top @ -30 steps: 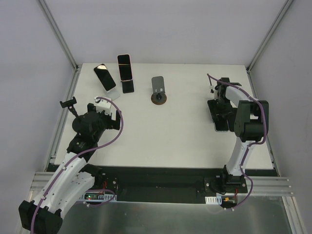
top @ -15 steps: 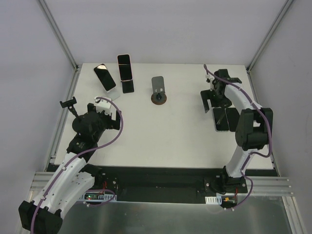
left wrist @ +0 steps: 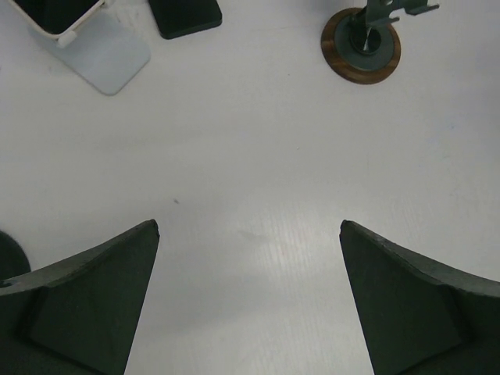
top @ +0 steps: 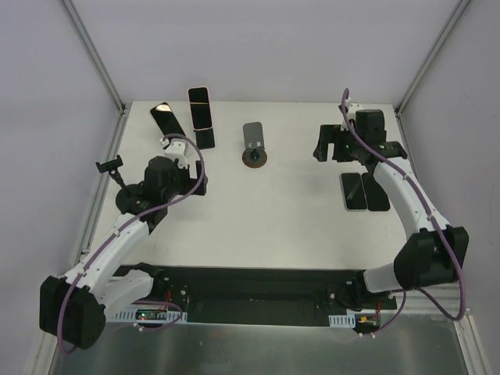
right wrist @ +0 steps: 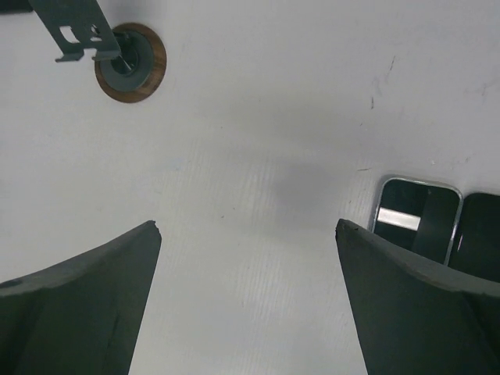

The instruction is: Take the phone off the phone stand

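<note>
Two flat phones point(top: 353, 191) lie on the worktop point(top: 273, 219), middle stand point(top: 254, 137) bare; two propped phones point(top: 201, 108) are left. Left end effector point(left wrist: 248, 226) and right end effector point(right wrist: 248, 226) gape wide, empty.

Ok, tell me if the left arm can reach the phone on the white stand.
Probably yes: the left gripper is open, just short of the white stand holding the phone, with only bare table between them.

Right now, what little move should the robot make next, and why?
Probably ease the left tool toward the phone leaning on the white stand. That tool is open, empty and the nearer one, and this phone sits in its stand, while two phones lie flat at the right and the middle stand holds nothing.
</note>
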`<state>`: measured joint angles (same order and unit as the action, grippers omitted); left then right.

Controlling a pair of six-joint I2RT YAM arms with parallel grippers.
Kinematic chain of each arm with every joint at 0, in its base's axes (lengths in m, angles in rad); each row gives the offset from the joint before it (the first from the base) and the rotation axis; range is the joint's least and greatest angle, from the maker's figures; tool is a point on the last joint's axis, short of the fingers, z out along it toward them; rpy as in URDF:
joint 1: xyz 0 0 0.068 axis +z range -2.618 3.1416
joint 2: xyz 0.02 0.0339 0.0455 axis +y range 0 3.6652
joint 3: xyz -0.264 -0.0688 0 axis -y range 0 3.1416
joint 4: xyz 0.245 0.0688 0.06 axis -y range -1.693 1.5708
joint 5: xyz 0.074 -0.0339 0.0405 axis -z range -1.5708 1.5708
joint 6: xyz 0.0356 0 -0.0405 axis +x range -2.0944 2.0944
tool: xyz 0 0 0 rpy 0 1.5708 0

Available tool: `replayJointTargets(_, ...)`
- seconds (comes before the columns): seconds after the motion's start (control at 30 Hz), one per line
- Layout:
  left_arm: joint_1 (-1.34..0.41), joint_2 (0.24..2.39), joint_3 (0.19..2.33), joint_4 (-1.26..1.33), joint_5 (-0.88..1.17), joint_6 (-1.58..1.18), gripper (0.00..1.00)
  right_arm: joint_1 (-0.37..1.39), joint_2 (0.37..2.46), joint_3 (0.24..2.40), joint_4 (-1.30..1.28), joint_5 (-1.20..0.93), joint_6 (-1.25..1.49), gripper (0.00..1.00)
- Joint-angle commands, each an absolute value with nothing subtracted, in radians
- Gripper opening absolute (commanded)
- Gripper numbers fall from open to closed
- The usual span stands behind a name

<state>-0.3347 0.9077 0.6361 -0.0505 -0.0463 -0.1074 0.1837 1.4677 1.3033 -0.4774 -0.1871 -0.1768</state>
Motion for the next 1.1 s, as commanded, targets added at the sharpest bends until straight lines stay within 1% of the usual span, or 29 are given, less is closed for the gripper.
replayJointTargets(0.0, -0.347, 1.081, 0.794, -0.003, -0.002, -0.255, 0.99, 0.184, 1.267, 1.223, -0.345, -0.138, -0.137, 0.96)
replayJointTargets(0.13, -0.353, 1.337, 0.972, -0.002, 0.073, -0.294, 0.99, 0.179, 1.053, 1.044, -0.238, -0.143, -0.132, 0.96)
replayJointTargets(0.2, -0.360, 1.415, 1.032, -0.003, 0.090, -0.305, 0.99, 0.176, 0.988, 0.994, -0.224, -0.117, -0.107, 0.96)
replayJointTargets(0.23, -0.365, 1.484, 1.092, -0.003, 0.092, -0.314, 0.99, 0.176, 0.932, 0.974, -0.221, -0.112, -0.106, 0.96)
replayJointTargets(0.37, -0.394, 1.643, 1.241, -0.003, 0.092, -0.321, 0.99, 0.175, 0.824, 0.902, -0.267, -0.098, -0.123, 0.96)
replayJointTargets(0.43, -0.416, 1.724, 1.322, -0.003, 0.092, -0.325, 0.96, 0.175, 0.758, 0.878, -0.291, -0.077, -0.133, 0.96)
replayJointTargets(0.6, -0.452, 1.850, 1.440, -0.014, 0.034, -0.322, 0.89, 0.175, 0.655, 0.821, -0.327, -0.003, -0.166, 0.96)
replayJointTargets(0.67, -0.463, 1.902, 1.465, -0.021, 0.020, -0.321, 0.87, 0.175, 0.627, 0.813, -0.359, 0.063, -0.187, 0.96)
replayJointTargets(0.8, -0.474, 1.966, 1.512, -0.037, -0.026, -0.296, 0.82, 0.175, 0.580, 0.790, -0.383, 0.103, -0.204, 0.96)
replayJointTargets(1.07, -0.480, 2.054, 1.568, -0.046, -0.008, -0.284, 0.77, 0.176, 0.572, 0.785, -0.423, 0.132, -0.216, 0.96)
